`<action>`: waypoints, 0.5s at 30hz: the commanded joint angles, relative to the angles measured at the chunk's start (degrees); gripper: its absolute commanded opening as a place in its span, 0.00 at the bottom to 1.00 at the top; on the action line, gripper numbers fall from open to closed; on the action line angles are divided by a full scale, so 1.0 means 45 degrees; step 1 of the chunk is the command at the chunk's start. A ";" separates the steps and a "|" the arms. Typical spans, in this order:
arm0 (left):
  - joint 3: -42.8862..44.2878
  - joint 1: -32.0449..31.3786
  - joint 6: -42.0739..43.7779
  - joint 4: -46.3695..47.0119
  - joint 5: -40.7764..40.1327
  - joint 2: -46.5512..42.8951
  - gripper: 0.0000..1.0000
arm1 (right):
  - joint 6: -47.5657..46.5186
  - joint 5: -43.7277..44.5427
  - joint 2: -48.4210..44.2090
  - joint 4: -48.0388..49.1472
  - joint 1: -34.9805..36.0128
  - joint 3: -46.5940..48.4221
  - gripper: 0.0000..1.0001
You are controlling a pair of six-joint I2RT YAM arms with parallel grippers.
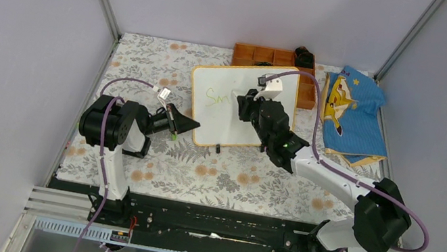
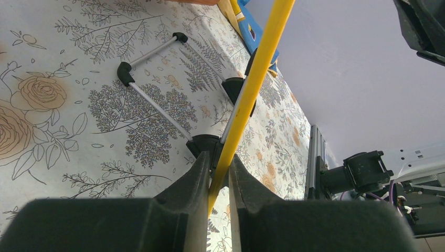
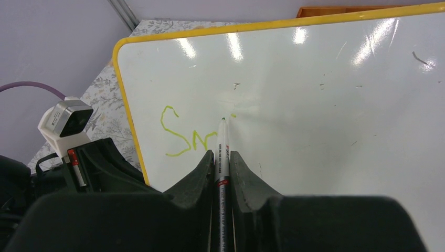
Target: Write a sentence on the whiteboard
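Note:
The whiteboard (image 1: pixel 224 126) stands tilted on the floral table cover, its frame yellow-orange. My left gripper (image 1: pixel 188 124) is shut on the board's left frame edge (image 2: pixel 253 79); in the left wrist view the jaws (image 2: pixel 219 169) pinch that yellow strip. My right gripper (image 1: pixel 246 104) hovers over the board's middle, shut on a slim white and black marker (image 3: pixel 224 144). The marker's tip rests on the board just right of the sentence (image 3: pixel 184 137), of which only the yellow-green letters "Sm" (image 1: pixel 217 95) show.
An orange compartment tray (image 1: pixel 263 55) sits behind the board, with a black object (image 1: pixel 305 57) at its right end. A blue cloth (image 1: pixel 352 117) lies to the right. The board's metal stand legs (image 2: pixel 157 105) rest on the floral cover (image 1: pixel 148 65). Walls enclose the table.

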 commanded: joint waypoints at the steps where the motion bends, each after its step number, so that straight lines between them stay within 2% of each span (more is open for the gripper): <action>1: -0.0063 -0.0018 0.0398 -0.0111 -0.0696 0.0290 0.00 | 0.0163 -0.0271 -0.0122 0.0253 -0.0096 -0.0077 0.00; 15: -0.0057 -0.0021 0.0398 -0.0133 -0.0676 0.0306 0.00 | 0.0163 0.0238 0.0395 0.0118 -0.0114 0.0193 0.00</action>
